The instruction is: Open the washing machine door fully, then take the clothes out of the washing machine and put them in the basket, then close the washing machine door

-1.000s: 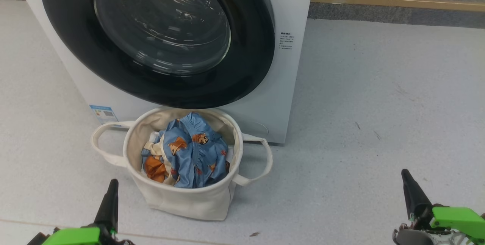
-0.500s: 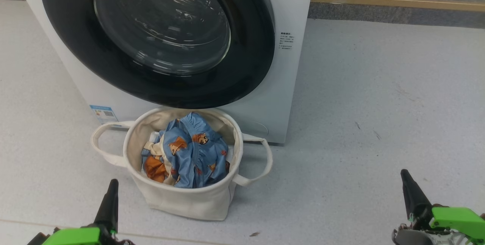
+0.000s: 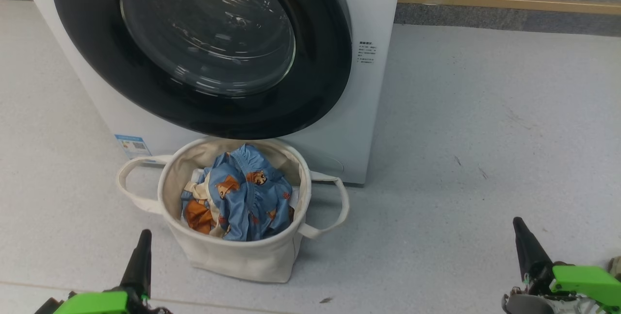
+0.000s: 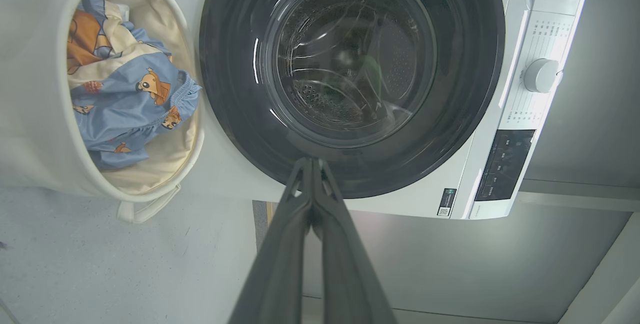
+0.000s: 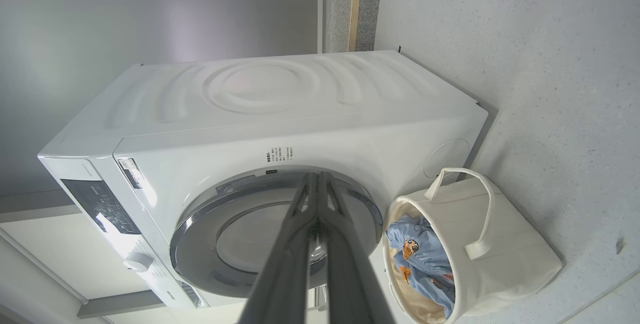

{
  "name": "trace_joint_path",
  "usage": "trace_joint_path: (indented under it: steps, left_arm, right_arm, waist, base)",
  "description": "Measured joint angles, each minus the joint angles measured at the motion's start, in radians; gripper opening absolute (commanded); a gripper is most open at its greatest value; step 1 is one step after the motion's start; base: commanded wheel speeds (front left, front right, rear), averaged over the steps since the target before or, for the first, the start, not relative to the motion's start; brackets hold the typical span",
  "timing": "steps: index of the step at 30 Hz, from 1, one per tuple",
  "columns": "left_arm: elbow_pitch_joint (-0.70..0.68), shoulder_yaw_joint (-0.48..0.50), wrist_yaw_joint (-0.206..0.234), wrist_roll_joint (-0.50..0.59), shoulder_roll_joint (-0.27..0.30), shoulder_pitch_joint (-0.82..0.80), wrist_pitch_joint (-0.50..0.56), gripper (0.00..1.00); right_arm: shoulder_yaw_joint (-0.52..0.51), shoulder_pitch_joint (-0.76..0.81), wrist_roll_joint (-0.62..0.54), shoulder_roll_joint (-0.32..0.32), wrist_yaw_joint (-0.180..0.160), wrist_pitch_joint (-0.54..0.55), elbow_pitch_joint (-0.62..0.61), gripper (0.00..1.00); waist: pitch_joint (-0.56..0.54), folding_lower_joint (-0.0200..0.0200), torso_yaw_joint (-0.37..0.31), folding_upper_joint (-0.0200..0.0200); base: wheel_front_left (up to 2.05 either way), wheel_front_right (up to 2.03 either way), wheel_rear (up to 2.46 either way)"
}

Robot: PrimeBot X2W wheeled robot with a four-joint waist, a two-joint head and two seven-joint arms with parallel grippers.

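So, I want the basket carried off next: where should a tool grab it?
Probably the basket by its right handle loop, from above: it stands clear of the soft wall, leaving a gap to hook through, with open floor beside it.

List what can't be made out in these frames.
1. Head view: the upper edge cuts off the top of the door and the washing machine.
2. Left wrist view: the drum behind the glass is dim and streaked with reflections, so leftover items cannot be ruled out.
3. Head view: the printed text on the machine is too small to read.
4. Head view: the bottom of the basket is hidden under the clothes.
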Motion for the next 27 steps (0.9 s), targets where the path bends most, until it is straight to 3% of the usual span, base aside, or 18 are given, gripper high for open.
trace_joint_path:
  steps: [27]
  left_arm:
    - [0.0, 0.002, 0.0, 0.0, -0.001, 0.0, 0.001, 0.0]
  right_arm:
    - [-0.005, 0.0, 0.0, 0.005, 0.0, 0.003, 0.0, 0.0]
  waist:
    - [0.0, 0.0, 0.0, 0.0]
  base:
    - [0.0, 0.0, 0.0]
